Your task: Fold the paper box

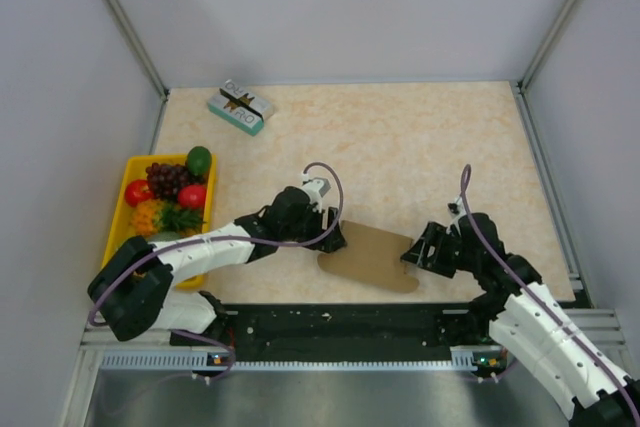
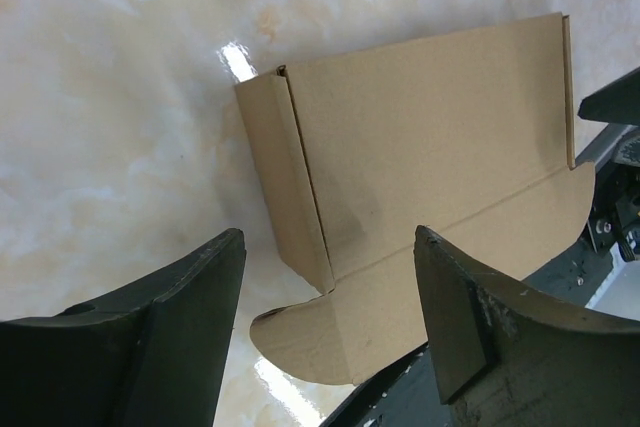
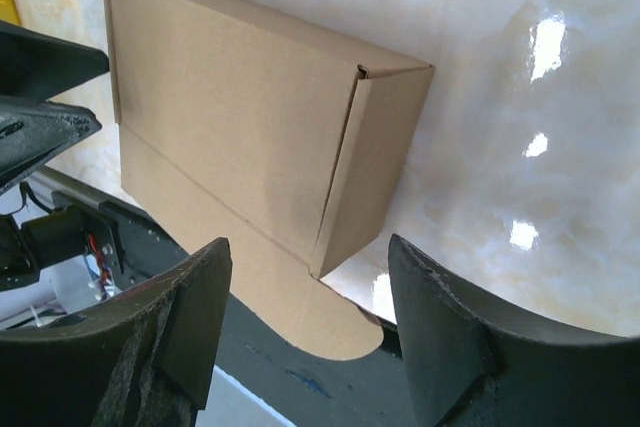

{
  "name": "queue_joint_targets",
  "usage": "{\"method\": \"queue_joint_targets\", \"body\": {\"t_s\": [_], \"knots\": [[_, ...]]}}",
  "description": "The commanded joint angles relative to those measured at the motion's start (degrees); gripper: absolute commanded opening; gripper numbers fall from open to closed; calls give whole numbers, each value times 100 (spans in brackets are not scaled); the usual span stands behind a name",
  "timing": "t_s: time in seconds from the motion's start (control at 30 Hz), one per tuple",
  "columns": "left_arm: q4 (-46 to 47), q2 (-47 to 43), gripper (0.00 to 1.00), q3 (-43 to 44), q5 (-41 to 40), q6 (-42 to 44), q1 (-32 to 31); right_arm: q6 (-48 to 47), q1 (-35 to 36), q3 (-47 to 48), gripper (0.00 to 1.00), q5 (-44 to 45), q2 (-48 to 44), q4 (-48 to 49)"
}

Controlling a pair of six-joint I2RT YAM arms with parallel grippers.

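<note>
The paper box (image 1: pixel 372 256) is plain brown cardboard, lying near the table's front edge between both arms, its rounded front flap just short of the black rail. In the left wrist view the box (image 2: pixel 430 147) shows a folded side wall on its left and a curved flap below. In the right wrist view the box (image 3: pixel 240 127) shows a folded side wall on its right. My left gripper (image 1: pixel 333 238) is open at the box's left end, holding nothing; its fingers (image 2: pixel 150 337) frame the flap corner. My right gripper (image 1: pixel 415 253) is open at the right end, holding nothing.
A yellow tray (image 1: pixel 117 227) of toy fruit stands at the left edge. A small teal-and-white printed box (image 1: pixel 241 107) lies at the back left. The black rail (image 1: pixel 340 322) runs along the table's near edge. Grey walls enclose the table.
</note>
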Motion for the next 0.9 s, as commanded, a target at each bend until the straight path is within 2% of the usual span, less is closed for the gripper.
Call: {"method": "queue_joint_targets", "body": {"t_s": [0.0, 0.17, 0.33, 0.5, 0.7, 0.87], "knots": [[738, 72, 73, -186, 406, -257, 25, 9, 81, -220, 63, -111, 247, 582], [863, 28, 73, -423, 486, -450, 16, 9, 301, -353, 62, -59, 590, 1206], [915, -253, 72, -696, 372, -617, 16, 246, 748, -284, 59, -182, 1397, 2435], [231, -1052, 73, -819, -163, -627, 16, 229, 837, -46, 59, -445, 2163, 3000], [-666, -1984, 77, -775, -902, -644, 25, -271, 837, 130, 61, -69, 1919, 2272], [-650, -2362, 78, -1011, -920, -819, 34, -589, 908, 209, 63, 266, 1549, 1717]]}}
